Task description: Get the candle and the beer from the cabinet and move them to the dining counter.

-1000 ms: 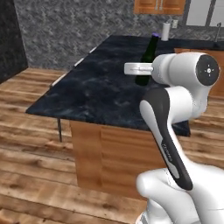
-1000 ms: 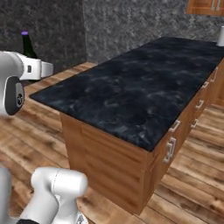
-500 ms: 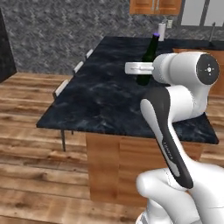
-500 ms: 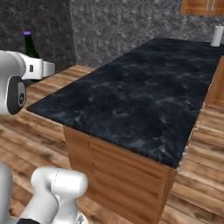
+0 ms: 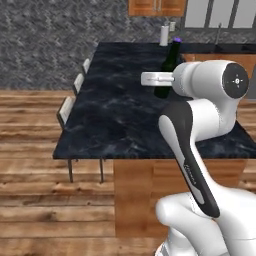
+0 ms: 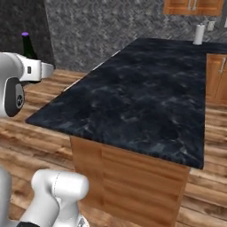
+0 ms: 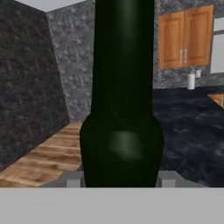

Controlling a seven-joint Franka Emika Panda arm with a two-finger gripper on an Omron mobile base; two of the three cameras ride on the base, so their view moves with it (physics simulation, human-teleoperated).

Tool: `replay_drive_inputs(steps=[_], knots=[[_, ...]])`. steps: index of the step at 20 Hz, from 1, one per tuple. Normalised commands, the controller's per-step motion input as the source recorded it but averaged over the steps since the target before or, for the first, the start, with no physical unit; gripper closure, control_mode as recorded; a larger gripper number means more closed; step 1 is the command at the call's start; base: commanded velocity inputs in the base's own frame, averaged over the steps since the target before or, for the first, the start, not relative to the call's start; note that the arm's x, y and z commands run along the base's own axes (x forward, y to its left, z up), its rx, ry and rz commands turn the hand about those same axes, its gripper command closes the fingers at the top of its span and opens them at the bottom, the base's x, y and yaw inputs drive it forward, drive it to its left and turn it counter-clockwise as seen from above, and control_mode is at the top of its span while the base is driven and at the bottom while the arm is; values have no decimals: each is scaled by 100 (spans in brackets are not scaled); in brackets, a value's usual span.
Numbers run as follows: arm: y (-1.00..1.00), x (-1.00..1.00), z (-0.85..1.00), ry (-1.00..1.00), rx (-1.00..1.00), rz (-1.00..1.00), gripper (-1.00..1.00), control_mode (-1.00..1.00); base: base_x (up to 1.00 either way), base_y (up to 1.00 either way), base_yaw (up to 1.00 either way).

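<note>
Beer [image 5: 168,70] pinched upright between gripper [image 7: 121,179] jaws, carried near dining counter [image 5: 125,110], not yet set down; candle nowhere on counter, judged left to fetch

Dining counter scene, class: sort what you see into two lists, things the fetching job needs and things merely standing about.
Job: beer, upright in the gripper; dining counter; cabinet.
Standing about: paper-towel roll; stools; wood floor.
</note>
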Motion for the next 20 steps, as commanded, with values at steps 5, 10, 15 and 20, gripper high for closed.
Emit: replay_drive_inputs(steps=[5, 10, 15, 20], knots=[[0, 0, 0, 0, 0, 0, 100, 100, 30, 57, -35], [0, 0, 0, 0, 0, 0, 100, 100, 24, 67, -20], [0, 0, 0, 0, 0, 0, 100, 100, 29, 62, -9], [0, 0, 0, 0, 0, 0, 100, 100, 55, 33, 0]])
